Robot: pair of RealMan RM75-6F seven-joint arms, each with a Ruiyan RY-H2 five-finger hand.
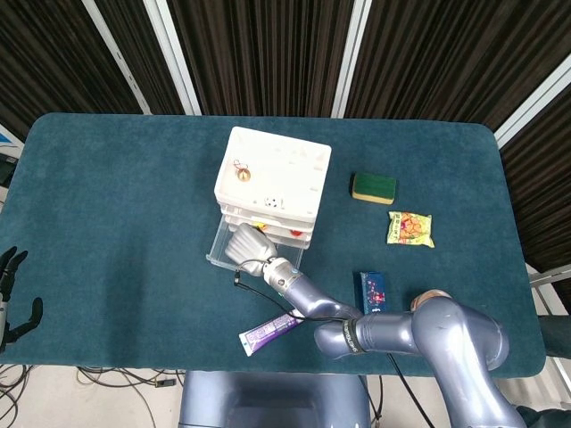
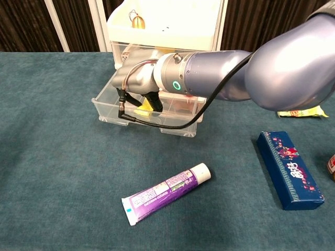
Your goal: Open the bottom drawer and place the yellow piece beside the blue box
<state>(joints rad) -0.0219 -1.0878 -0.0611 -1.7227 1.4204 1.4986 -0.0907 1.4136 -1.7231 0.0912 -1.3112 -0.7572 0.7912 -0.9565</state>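
Down in the open bottom drawer [image 2: 112, 107] the right hand [image 2: 137, 83] reaches with its fingers [image 2: 153, 101] curled downward and close together, their dark tips at the yellow piece [image 2: 143, 111] that lies on the drawer floor — whether they actually pinch it or only touch it I cannot tell, since the hand covers most of it. The chest view is the one that shows this: a sliver of yellow under the fingertips, the clear plastic walls of the drawer pulled out toward the camera, and a black cable looping from the wrist over the drawer's front edge. From the head view the yellow piece is hidden under the right hand [image 1: 247, 242], which only shows as a silver back over the drawer [image 1: 219, 251]; what that view adds is the whole white drawer unit [image 1: 272, 178] with a small bell [image 1: 241, 175] on top, a green sponge [image 1: 374, 187] and a yellow snack packet [image 1: 410, 228] off to the right. The blue box [image 2: 289, 170] lies on the teal table [image 2: 52, 172] well apart from the drawer, near the right forearm, with a purple toothpaste tube [image 2: 165, 194] between drawer and table edge. The left hand [image 1: 11, 294] shows only in the head view — at the far left edge, off the table, fingers apart and holding nothing.
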